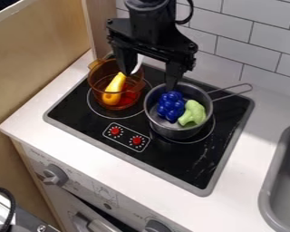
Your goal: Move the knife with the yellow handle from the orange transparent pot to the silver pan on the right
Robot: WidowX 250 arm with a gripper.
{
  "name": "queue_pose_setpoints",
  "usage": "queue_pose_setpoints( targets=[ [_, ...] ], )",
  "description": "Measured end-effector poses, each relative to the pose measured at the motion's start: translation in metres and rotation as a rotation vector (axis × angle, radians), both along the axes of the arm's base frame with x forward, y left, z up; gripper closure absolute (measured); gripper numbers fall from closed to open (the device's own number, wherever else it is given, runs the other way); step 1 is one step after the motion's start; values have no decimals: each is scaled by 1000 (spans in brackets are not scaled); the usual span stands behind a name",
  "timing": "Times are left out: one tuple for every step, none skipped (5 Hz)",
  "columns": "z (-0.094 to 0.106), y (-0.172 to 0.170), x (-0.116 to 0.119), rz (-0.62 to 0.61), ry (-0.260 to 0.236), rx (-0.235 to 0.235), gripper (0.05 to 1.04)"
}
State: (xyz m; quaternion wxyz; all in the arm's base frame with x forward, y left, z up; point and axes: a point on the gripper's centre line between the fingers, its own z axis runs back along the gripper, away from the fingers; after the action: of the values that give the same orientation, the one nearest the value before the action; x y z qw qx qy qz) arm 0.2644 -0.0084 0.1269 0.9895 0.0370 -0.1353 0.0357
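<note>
The fingers [174, 74] hang wide apart above the edges of the amber pot [128, 98] and metal saucepan [173, 132].

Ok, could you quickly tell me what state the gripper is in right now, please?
Gripper: open and holding nothing, its fingers spread above the amber pot and the metal pot.

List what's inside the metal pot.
The metal pot holds a bunch of blue grapes and, beside it, a light green piece of broccoli. They cover much of the pot's bottom, so whatever may lie directly beneath them can't be seen.
</note>
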Motion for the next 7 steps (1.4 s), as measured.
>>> queue_pose_setpoints(
  targets=[
    [-8, 0, -2, -6, 26, -1, 88],
    [-23, 20, 12, -57, 17, 3, 88],
    [-37, 48, 27, -143, -28, 14, 88],
    [-41, 66, 35, -177, -57, 41, 88],
    [-43, 81, 39, -227, -107, 72, 88],
    [-51, 95, 43, -253, -128, 75, 88],
    [-62, 102, 48, -275, -149, 66, 88]
  ],
)
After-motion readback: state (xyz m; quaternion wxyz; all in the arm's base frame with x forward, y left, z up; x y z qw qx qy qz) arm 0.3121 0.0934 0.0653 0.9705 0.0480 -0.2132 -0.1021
